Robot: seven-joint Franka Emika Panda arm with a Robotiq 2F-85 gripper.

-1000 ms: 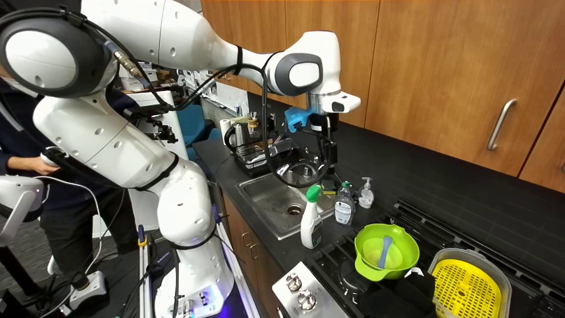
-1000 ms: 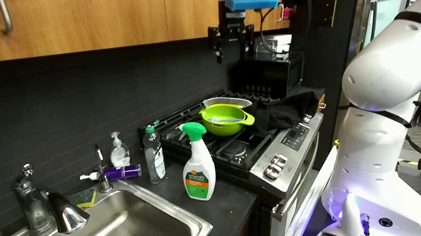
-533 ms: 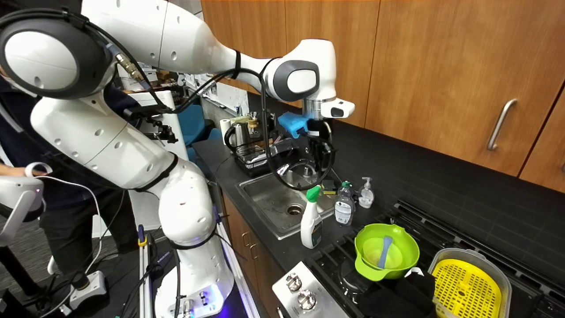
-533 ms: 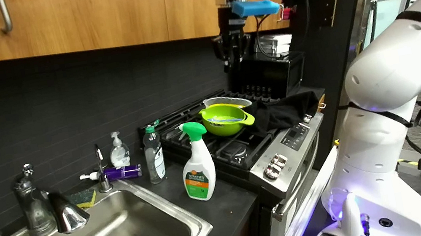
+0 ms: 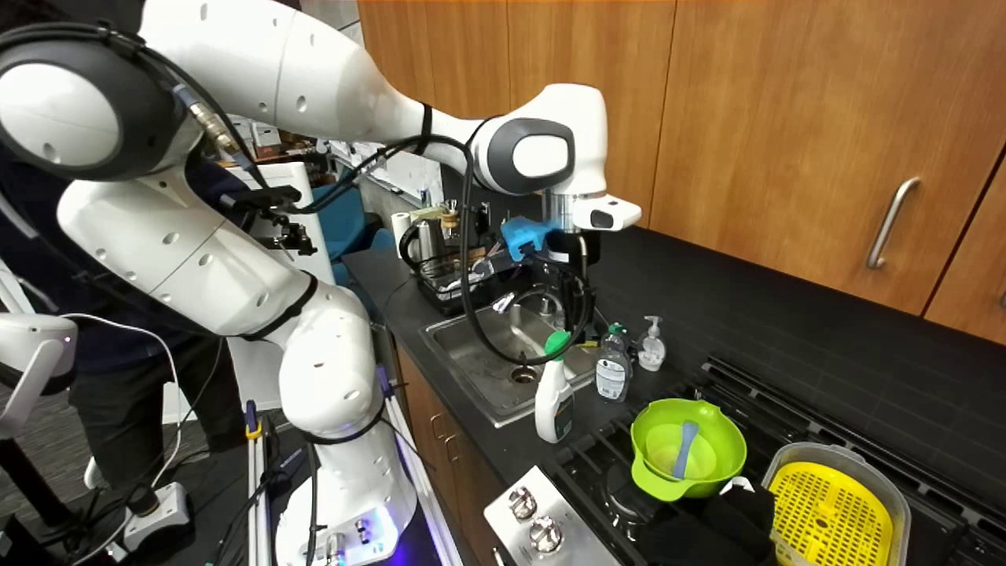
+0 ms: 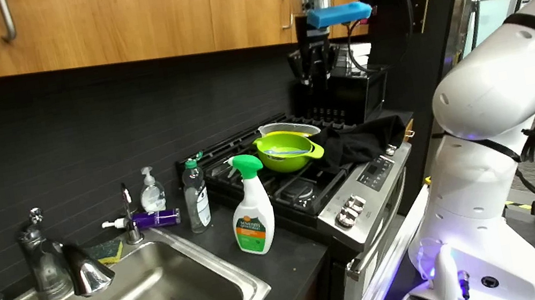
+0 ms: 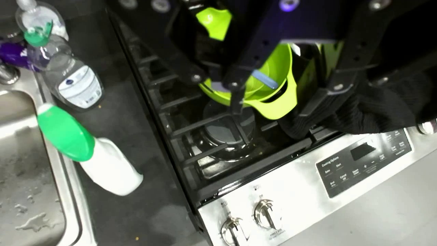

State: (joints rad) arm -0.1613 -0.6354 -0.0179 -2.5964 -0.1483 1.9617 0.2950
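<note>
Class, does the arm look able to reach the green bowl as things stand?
Probably yes: the gripper hangs open, with nothing visible between it and the bowl, which stands uncovered on the stove.

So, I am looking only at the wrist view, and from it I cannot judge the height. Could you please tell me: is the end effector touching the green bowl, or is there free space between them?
Observer: There is free space. In an exterior view the end effector hangs in the air, clear of the green bowl.
Operator: Thank you. And the purple bottle, which the edge of my picture cuts: is it standing?
Observer: No, it lies on its side, with its white pump in full sight.
Operator: Is there something near the bowl, where the end effector blocks my view?
Observer: Yes, an exterior view shows a grey tub holding a yellow perforated insert.
</note>
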